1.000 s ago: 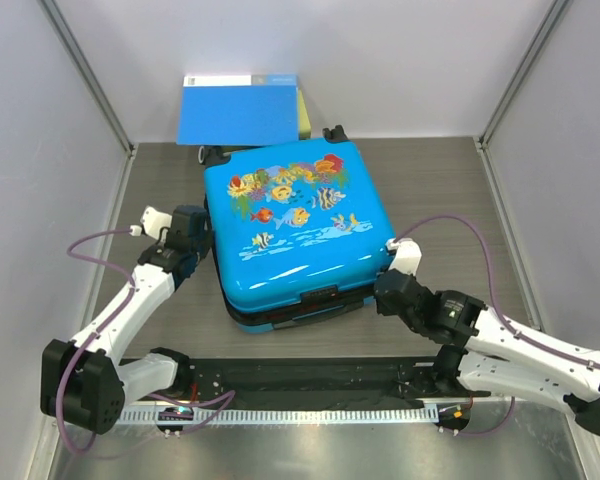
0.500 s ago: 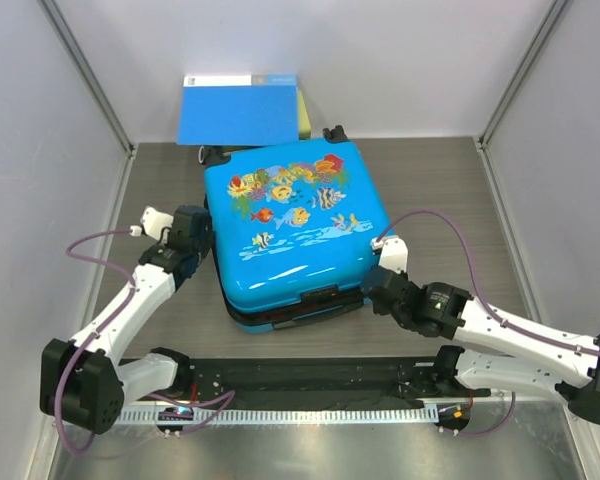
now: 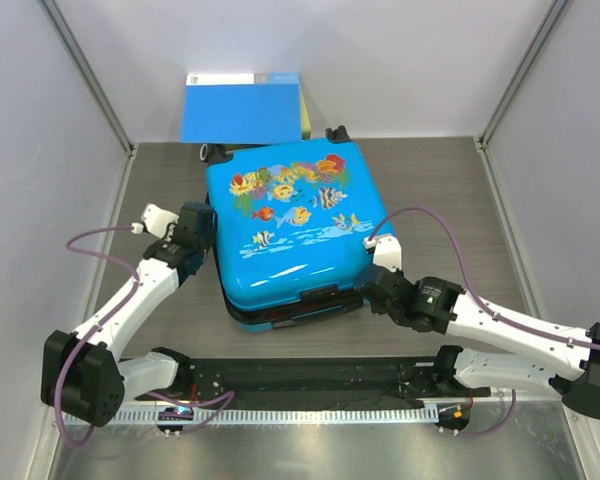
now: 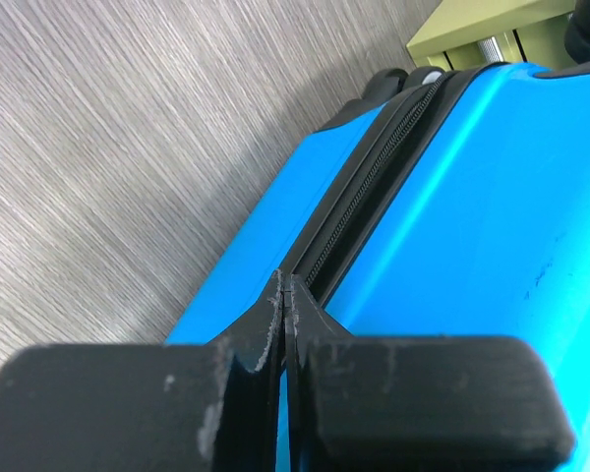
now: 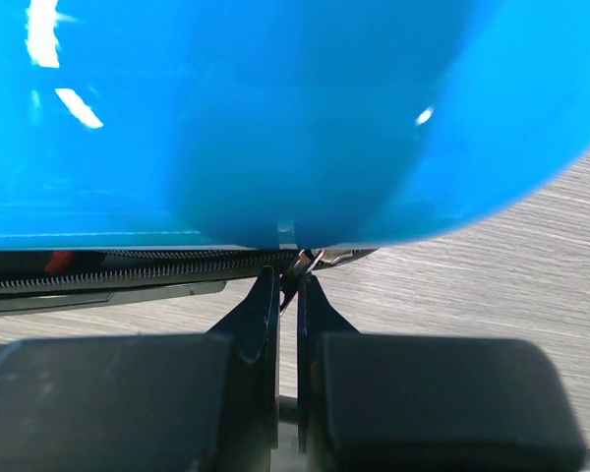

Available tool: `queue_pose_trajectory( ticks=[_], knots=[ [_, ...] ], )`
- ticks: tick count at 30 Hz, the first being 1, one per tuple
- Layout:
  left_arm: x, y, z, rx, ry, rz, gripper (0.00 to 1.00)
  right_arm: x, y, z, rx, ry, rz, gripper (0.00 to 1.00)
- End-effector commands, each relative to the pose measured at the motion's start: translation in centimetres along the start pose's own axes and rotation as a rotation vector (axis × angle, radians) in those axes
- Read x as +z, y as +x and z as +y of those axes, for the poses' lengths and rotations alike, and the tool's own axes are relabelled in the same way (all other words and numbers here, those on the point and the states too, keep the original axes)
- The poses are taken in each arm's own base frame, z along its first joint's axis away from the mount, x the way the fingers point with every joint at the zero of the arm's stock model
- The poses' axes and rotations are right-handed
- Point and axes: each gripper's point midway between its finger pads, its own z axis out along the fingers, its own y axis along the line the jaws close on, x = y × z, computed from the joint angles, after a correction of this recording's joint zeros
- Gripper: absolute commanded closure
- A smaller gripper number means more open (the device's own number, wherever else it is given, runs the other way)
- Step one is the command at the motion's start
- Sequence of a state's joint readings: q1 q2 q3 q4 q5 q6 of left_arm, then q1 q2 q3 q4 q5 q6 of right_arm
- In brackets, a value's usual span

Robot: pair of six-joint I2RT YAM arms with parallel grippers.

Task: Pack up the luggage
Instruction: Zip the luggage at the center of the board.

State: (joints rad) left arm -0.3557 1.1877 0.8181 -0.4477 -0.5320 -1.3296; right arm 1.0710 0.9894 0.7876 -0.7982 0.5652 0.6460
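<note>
The luggage, a bright-blue hard-shell suitcase with a fish print, lies flat mid-table with its lid down. My left gripper is at its left side. In the left wrist view, the left gripper is shut and empty, its tips against the black zipper seam. My right gripper is at the front right corner. In the right wrist view, the right gripper is shut on the metal zipper pull, just under the blue shell. Zipper teeth run off to the left.
A flat blue folder and a yellow-green box stand against the back wall behind the suitcase. A black rail runs along the near edge. Grey side walls close in the table on the left and right.
The right gripper has turned a little, staying at the suitcase's front right corner. The suitcase has shifted slightly to the right. The left arm has barely moved.
</note>
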Motion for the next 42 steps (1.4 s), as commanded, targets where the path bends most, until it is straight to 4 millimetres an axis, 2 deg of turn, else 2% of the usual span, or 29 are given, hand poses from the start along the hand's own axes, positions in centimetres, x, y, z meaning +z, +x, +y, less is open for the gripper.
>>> queue_pose_trajectory(
  ticks=[1, 15, 23, 26, 27, 28, 29, 30, 31, 32, 34, 39, 42],
  knots=[
    [-5.0, 11.4, -6.9, 0.086, 0.291, 0.438, 1.0, -12.8, -12.8, 20.2, 0.259, -0.998, -0.296, 0.99],
    [-5.8, 12.8, -7.4, 0.087, 0.306, 0.45, 1.0, -13.7, -13.9, 22.5, 0.208, -1.051, -0.299, 0.99],
    [-6.7, 14.1, -7.8, 0.086, 0.312, 0.458, 1.0, -13.9, -14.3, 22.3, 0.217, -1.05, -0.315, 0.99],
    [-6.8, 13.9, -8.2, 0.094, 0.32, 0.447, 1.0, -13.4, -14.2, 21.5, 0.222, -0.993, -0.302, 0.98],
    [-6.7, 13.8, -8.2, 0.095, 0.321, 0.441, 1.0, -13.0, -13.9, 20.9, 0.223, -0.957, -0.291, 0.94],
    [-6.9, 13.6, -8.0, 0.104, 0.321, 0.437, 1.0, -12.8, -13.9, 20.5, 0.226, -0.937, -0.289, 0.84],
    [-6.9, 13.3, -7.9, 0.117, 0.317, 0.427, 1.0, -13.4, -14.2, 19.8, 0.233, -0.931, -0.299, 0.77],
    [-6.8, 13.1, -7.6, 0.122, 0.31, 0.426, 1.0, -13.0, -13.6, 19.0, 0.23, -0.888, -0.277, 0.71],
    [-6.9, 13.0, -7.2, 0.129, 0.299, 0.429, 1.0, -13.2, -13.4, 18.3, 0.229, -0.877, -0.271, 0.62],
    [-6.8, 12.9, -6.7, 0.138, 0.29, 0.431, 1.0, -13.9, -13.4, 17.5, 0.235, -0.875, -0.274, 0.59],
    [-6.6, 12.6, -5.9, 0.149, 0.27, 0.435, 1.0, -13.8, -12.1, 15.9, 0.225, -0.831, -0.236, 0.47],
    [-6.9, 10.9, -4.0, 0.153, 0.239, 0.409, 0.99, -15.9, -10.9, 12.9, 0.237, -0.834, -0.204, 0.43],
    [-7.0, 9.8, -3.0, 0.15, 0.217, 0.388, 0.99, -16.2, -10.6, 12.2, 0.226, -0.816, -0.189, 0.43]
  ],
)
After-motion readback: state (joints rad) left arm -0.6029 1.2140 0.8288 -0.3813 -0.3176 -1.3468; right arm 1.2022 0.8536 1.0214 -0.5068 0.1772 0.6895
